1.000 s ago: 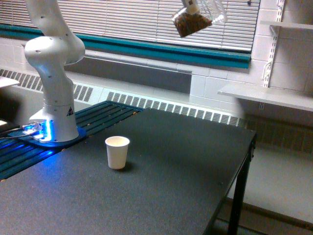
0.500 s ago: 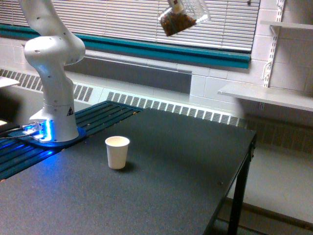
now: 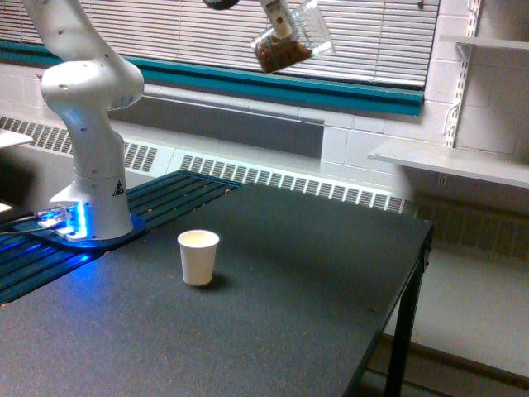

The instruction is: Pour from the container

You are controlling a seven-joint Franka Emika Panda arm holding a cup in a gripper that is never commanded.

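The container (image 3: 289,45) is a clear cup held high near the top of the exterior view, tilted on its side, with brown grainy material lying in its lower end. My gripper (image 3: 275,18) is shut on it; only one white finger shows at the frame's top edge. A small white paper cup (image 3: 198,257) stands upright on the black table (image 3: 273,322), well below the container and toward the exterior view's left of it.
The arm's white base (image 3: 89,157) stands at the exterior view's left on a blue-lit plate. Window blinds and a radiator run behind the table. White shelves (image 3: 450,161) hang at the exterior view's right. The table's edge drops off at the right.
The container has travelled toward the exterior view's left and come down a little, still tilted with the brown material inside. The paper cup has stayed put.
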